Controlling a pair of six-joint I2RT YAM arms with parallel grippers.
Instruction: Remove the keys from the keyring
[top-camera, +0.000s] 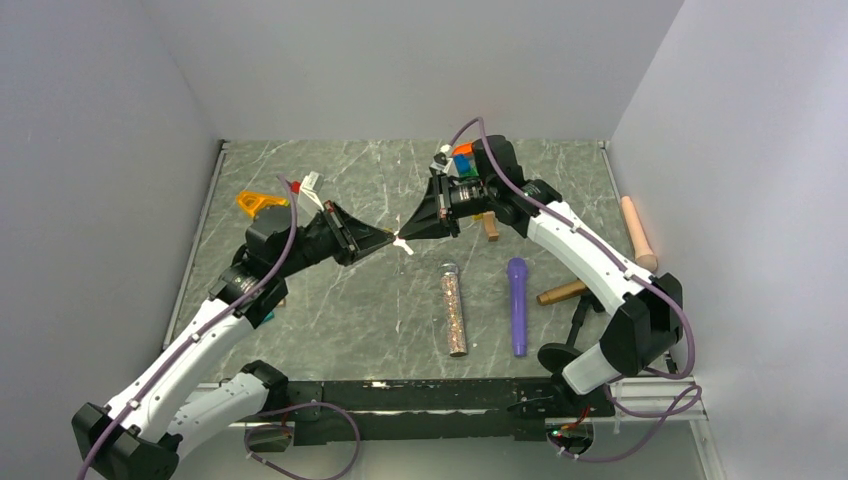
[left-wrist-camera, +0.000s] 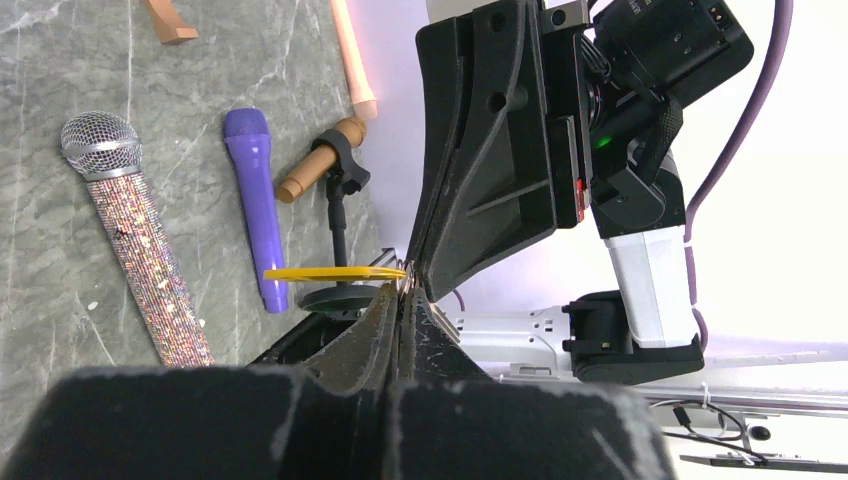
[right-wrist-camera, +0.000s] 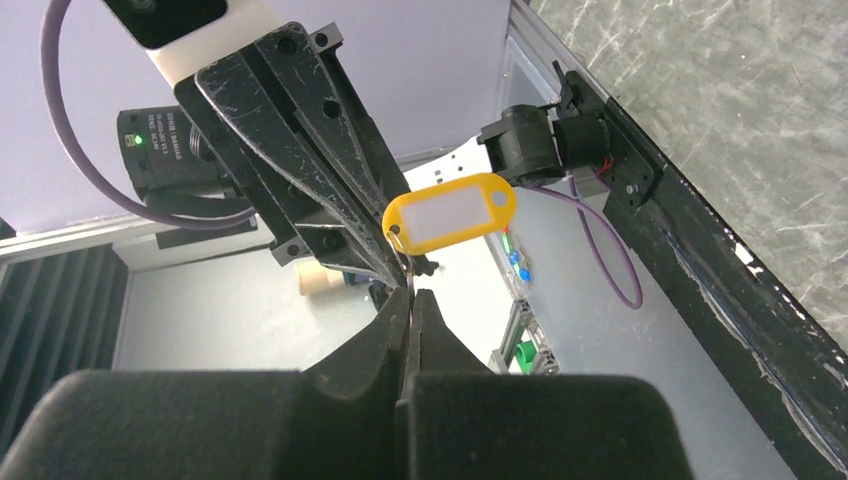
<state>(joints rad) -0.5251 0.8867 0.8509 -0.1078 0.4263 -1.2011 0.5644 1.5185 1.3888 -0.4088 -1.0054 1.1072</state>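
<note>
Pinching tip to tip above the middle of the table (top-camera: 330, 330), I had both sets of jaws fully closed. My left gripper (left-wrist-camera: 400, 305) and my right gripper (right-wrist-camera: 410, 300) met nose to nose on the thin keyring (right-wrist-camera: 396, 236) at the end of the yellow key tag (right-wrist-camera: 450, 212). Exactly where on the ring each pad sat I could not tell, because the pinch was hidden between the fingers.

The tag hung in the air just beside the meeting point. Its flat face was turned to the right wrist camera and it sat edge-on to the left one.

As I judged it, the step was to work the key off the ring. Doing that well called for one hand to act as a firm anchor while the other slid the eyelet along the coil, not straight away from it. A hard pull risked the piece snapping free and dropping.

Below and beyond lay the glitter microphone (top-camera: 454, 308) and the purple microphone (top-camera: 517, 303), well apart from the work.
</note>
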